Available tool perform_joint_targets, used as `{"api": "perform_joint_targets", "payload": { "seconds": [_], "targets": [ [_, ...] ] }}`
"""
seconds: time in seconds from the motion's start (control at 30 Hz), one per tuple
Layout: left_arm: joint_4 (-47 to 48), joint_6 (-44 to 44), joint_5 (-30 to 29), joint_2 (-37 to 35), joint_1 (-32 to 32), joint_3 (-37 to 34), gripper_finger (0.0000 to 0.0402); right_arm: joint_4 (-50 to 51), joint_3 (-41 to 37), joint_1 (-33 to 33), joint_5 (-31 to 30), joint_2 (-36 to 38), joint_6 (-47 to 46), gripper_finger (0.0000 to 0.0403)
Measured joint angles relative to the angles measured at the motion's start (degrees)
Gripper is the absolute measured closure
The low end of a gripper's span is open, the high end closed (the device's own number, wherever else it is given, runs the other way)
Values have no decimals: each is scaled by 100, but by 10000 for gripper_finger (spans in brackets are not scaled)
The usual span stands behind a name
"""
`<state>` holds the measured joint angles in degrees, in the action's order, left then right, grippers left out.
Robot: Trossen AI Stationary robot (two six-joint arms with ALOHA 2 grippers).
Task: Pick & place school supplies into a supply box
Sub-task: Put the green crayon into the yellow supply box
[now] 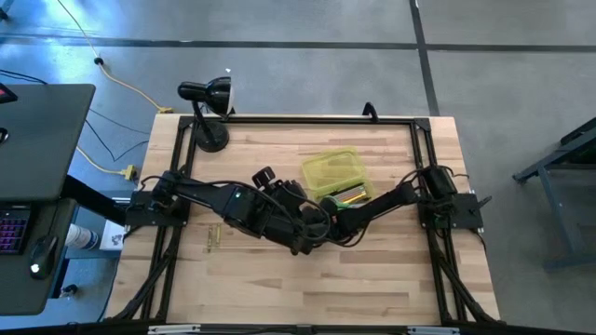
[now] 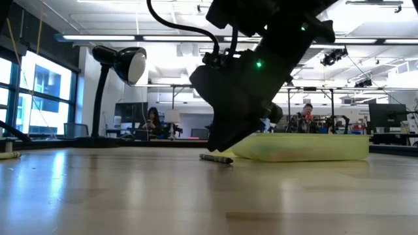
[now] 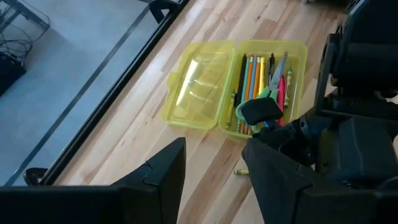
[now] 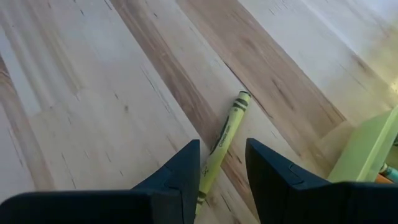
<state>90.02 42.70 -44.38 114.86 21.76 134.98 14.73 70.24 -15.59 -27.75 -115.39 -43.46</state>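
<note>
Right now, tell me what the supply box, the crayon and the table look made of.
Supply box: translucent yellow-green plastic, glossy; the wood shows through its lid. Crayon: probably wax in a matte yellow-green paper wrapper with dark print. Table: light wood planks with visible grain and a slight sheen.

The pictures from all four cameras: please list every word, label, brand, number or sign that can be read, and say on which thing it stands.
No text can be read in any view.
Crayon between the right gripper's open fingers: dark print along its yellow-green wrapper, too blurred to read.
Supply box, its pens and scissors: no legible marking.
Desk lamp: no lettering visible.
Room behind the table: any signs too small to read.
</note>
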Motion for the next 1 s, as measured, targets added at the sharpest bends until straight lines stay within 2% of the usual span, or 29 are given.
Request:
{"api": "perform_joint_targets", "payload": {
  "seconds": [0.4, 0.63, 0.9, 1.0],
  "targets": [
    [-4, 61, -5, 3, 0, -4, 203, 5, 0, -2, 67, -17, 0, 295],
    [-5, 63, -11, 3, 0, -4, 200, -158, 16, -4, 64, -322, 65, 295],
    [-4, 60, -9, 3, 0, -4, 201, -113, 11, -7, -28, -367, 643, 296],
    [-2, -7, -16, 3, 0, -4, 199, -108, 11, -5, 0, -372, 683, 310]
  ]
}}
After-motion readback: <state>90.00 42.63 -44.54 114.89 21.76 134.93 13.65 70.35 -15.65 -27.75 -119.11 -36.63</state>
